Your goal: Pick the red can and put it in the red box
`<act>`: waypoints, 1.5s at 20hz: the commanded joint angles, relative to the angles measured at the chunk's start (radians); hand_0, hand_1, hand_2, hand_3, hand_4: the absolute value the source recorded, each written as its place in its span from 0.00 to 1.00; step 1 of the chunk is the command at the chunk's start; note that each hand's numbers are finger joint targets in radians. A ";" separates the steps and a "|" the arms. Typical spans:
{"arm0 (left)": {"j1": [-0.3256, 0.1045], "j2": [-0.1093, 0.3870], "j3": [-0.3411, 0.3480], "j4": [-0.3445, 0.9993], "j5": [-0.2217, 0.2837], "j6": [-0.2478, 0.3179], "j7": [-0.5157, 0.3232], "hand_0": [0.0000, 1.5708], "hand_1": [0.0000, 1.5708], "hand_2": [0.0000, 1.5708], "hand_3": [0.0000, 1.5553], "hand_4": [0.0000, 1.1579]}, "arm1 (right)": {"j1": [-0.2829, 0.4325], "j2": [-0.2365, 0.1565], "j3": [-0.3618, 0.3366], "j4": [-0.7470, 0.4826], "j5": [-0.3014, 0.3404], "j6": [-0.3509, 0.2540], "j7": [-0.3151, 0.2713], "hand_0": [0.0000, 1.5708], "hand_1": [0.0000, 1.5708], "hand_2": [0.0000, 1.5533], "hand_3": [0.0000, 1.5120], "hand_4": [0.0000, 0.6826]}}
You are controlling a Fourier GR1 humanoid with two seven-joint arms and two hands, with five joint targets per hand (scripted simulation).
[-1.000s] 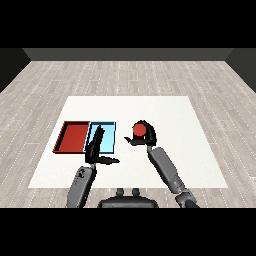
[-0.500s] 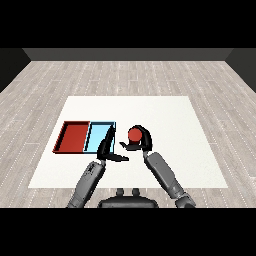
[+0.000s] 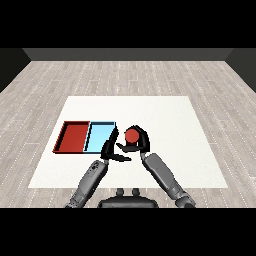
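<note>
red can [image 3: 132, 135] in right hand [image 3: 141, 142], left hand [image 3: 111, 150] beside

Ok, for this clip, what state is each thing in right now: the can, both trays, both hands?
red can: off the trays, held in the right hand
right hand: curled round the can
left hand: open, fingers straight, beside the can
red tray: nothing in it
light blue tray: nothing in it

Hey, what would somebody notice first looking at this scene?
The red can near the table's middle, with the right hand curled round it and the left hand close beside it. Next, the red tray and the light blue tray, side by side at left.
</note>
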 commanded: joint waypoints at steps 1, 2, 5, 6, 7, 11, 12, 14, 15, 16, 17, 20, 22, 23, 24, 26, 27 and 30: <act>-0.067 0.000 0.006 0.085 0.040 0.009 -0.029 0.00 0.00 0.00 0.00 0.00 | 0.003 0.004 -0.004 0.063 -0.012 0.033 -0.046 0.92 0.92 0.92 0.91 0.93; 0.005 0.000 -0.007 0.046 0.004 0.019 -0.029 0.00 0.00 0.00 0.00 0.00 | -0.010 0.004 0.044 0.084 -0.049 -0.025 -0.098 0.92 0.92 0.92 0.91 0.94; -0.069 0.000 -0.069 0.121 0.073 0.057 -0.053 0.00 0.00 0.00 0.00 0.00 | -0.069 0.004 0.061 0.056 -0.064 -0.051 -0.029 0.91 0.91 0.93 0.91 0.92; -0.049 0.000 0.028 0.128 0.029 -0.046 -0.055 0.00 0.00 0.00 0.00 0.00 | -0.055 0.004 0.145 0.120 -0.133 -0.109 -0.132 0.91 0.91 0.93 0.91 0.92; -0.091 0.000 -0.087 0.151 0.102 0.062 -0.067 0.00 0.00 0.00 0.00 0.00 | -0.043 0.004 0.030 0.002 -0.016 -0.022 0.023 0.91 0.91 0.93 0.91 0.92; -0.049 0.000 -0.126 0.068 0.122 0.090 -0.020 0.00 0.00 0.00 0.00 0.00 | -0.101 0.004 0.056 0.040 -0.088 -0.043 0.015 0.93 0.93 0.92 0.91 0.92; -0.050 0.000 -0.055 0.083 0.097 0.023 -0.033 0.00 0.00 0.00 0.00 0.00 | -0.034 0.004 0.146 -0.001 -0.115 -0.099 -0.035 0.94 0.94 0.93 0.91 0.91; -0.153 0.000 -0.064 0.189 0.164 0.023 -0.058 0.00 0.00 0.00 0.00 0.00 | -0.151 0.004 0.039 0.190 -0.171 -0.001 -0.127 0.94 0.94 0.93 0.91 0.91; -0.042 0.000 -0.095 0.088 0.092 0.030 -0.053 0.00 0.00 0.00 0.00 0.00 | -0.095 0.004 0.064 0.091 -0.106 -0.014 -0.045 0.95 0.95 0.93 0.91 0.90; -0.099 0.000 -0.063 0.185 0.109 0.022 -0.098 0.00 0.00 0.00 0.00 0.00 | -0.073 0.004 0.183 -0.015 -0.111 -0.158 0.004 0.95 0.95 0.93 0.91 0.90; -0.089 0.000 -0.146 0.067 0.117 0.108 -0.022 0.00 0.00 0.00 0.00 0.00 | -0.092 0.004 0.122 0.070 -0.131 -0.079 -0.063 0.95 0.95 0.93 0.91 0.90; -0.159 0.000 -0.111 0.134 0.159 0.074 -0.056 0.00 0.00 0.00 0.00 0.00 | -0.003 0.004 0.160 -0.007 -0.085 -0.077 -0.047 0.95 0.95 0.93 0.91 0.90; -0.152 0.000 -0.131 0.153 0.157 0.087 -0.079 0.00 0.00 0.00 0.00 0.00 | -0.091 0.004 0.194 0.070 -0.159 -0.153 -0.072 0.94 0.94 0.94 0.91 0.93; -0.085 0.000 -0.117 0.011 0.101 0.106 0.016 0.00 0.00 0.00 0.00 0.05 | -0.115 0.004 0.159 0.132 -0.148 -0.097 -0.108 0.94 0.94 0.94 0.91 0.93; -0.139 0.001 -0.076 0.164 0.136 0.033 -0.082 0.00 0.00 0.00 0.00 0.14 | -0.086 0.004 0.217 0.111 -0.209 -0.130 -0.127 0.94 0.94 0.94 0.91 0.94; -0.015 0.051 -0.103 0.031 0.078 0.074 -0.056 0.00 0.00 0.00 0.00 0.25 | -0.052 0.004 0.196 0.103 -0.180 -0.097 -0.153 0.95 0.95 0.94 0.91 0.94; -0.099 0.018 -0.064 0.067 0.067 0.126 0.013 0.00 0.00 0.00 0.00 0.37 | -0.110 0.004 0.220 0.097 -0.168 -0.138 -0.093 0.93 0.93 0.93 0.90 0.92; -0.084 0.001 -0.087 0.113 0.106 0.288 -0.012 0.47 0.47 0.56 0.45 0.71 | -0.141 0.004 0.204 0.115 -0.184 -0.132 -0.100 0.94 0.94 0.93 0.90 0.92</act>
